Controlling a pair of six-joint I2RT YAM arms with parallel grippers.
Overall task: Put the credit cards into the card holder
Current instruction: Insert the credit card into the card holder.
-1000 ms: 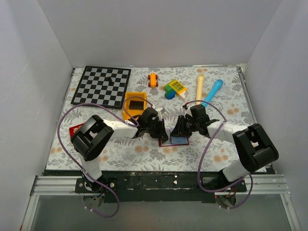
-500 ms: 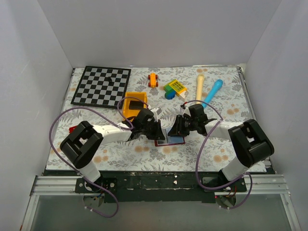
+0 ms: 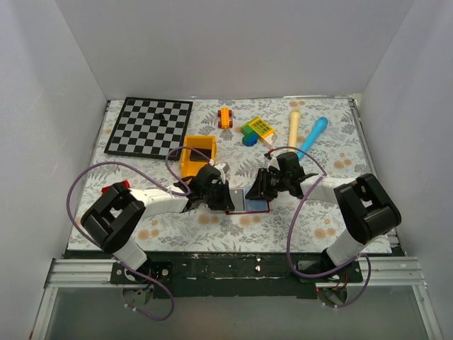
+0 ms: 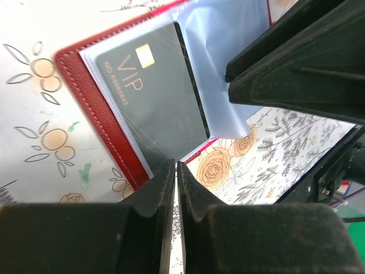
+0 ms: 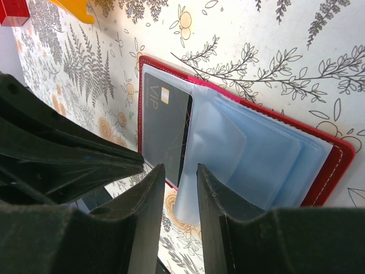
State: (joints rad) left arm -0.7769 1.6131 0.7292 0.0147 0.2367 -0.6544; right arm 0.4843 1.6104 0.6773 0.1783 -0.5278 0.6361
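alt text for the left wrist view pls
A black VIP card sits in a clear pocket of the open maroon card holder on a floral tablecloth. The left gripper, shut, points at the holder's edge.

Both arms are pointing inward over the floral table (image 3: 333,227), their grippers facing each other near its middle front. The left gripper (image 3: 225,201) is sitting at the left edge of the card holder (image 3: 249,206), which is lying open with its pale blue inside facing up. The right gripper (image 3: 257,191) is hovering over the middle of the holder. How the jaws are standing is not showing from here.

A yellow bin (image 3: 197,157) is sitting just behind the left gripper, and a chessboard (image 3: 150,126) is lying farther back on the left. An orange toy car (image 3: 225,117), a green and yellow block (image 3: 259,128), a cream stick (image 3: 294,125) and a blue marker (image 3: 313,134) are lying along the back. A small red object (image 3: 115,188) is sitting beside the left arm.
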